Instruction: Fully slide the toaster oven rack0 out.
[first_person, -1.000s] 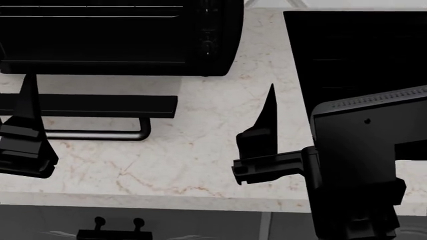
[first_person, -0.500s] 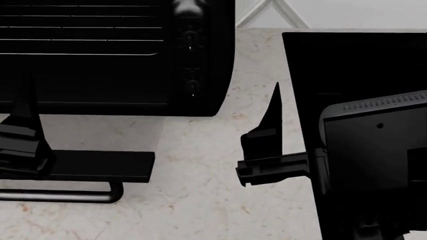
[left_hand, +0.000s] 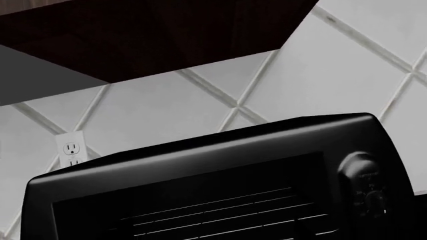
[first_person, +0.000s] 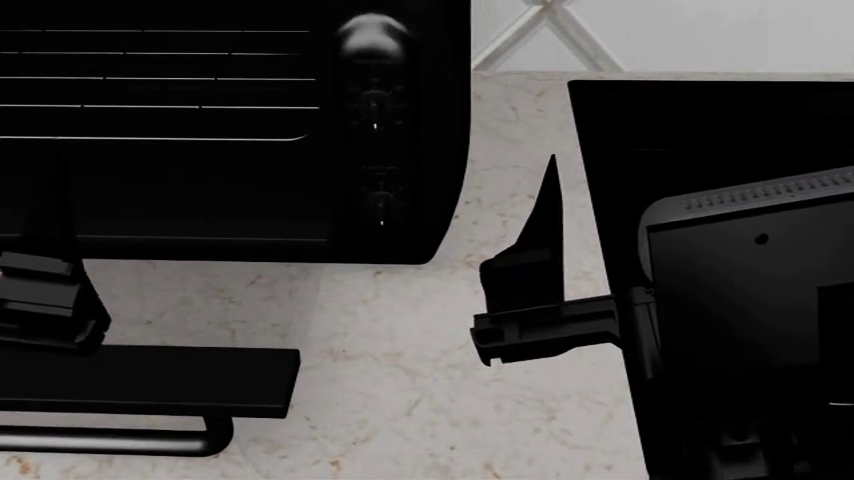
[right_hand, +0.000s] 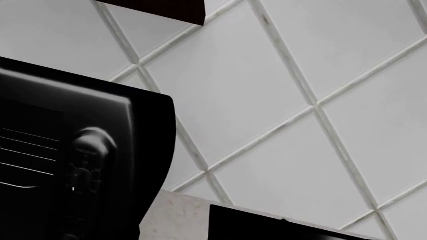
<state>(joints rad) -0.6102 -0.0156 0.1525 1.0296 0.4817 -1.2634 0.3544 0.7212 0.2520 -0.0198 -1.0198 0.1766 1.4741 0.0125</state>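
Note:
The glossy black toaster oven (first_person: 400, 150) fills the upper left of the head view, with its knob column (first_person: 374, 120) at its right. Its flap door (first_person: 147, 380) hangs open toward me, with the bar handle (first_person: 120, 440) below it. The rack0 (first_person: 160, 107) shows as thin pale wires inside the cavity. My left gripper (first_person: 51, 285) is in front of the cavity's left part, above the door. My right gripper (first_person: 547, 215) hovers over the counter to the right of the oven, touching nothing. The oven (left_hand: 200, 165) and rack (left_hand: 220, 215) also show in the left wrist view, and the oven (right_hand: 140, 140) in the right wrist view.
A large flat black cooktop (first_person: 707, 130) lies in the marble counter (first_person: 400, 340) to the right of the oven, partly behind my right arm (first_person: 747, 330). A tiled wall (right_hand: 300, 100) stands behind. A wall outlet (left_hand: 70, 150) is beside the oven. A dark cabinet (left_hand: 167, 35) hangs above.
The head view has shifted: the oven, its open door and handle have slid down in the picture, and the knobs and more rack wires now show. Both grippers keep roughly their places.

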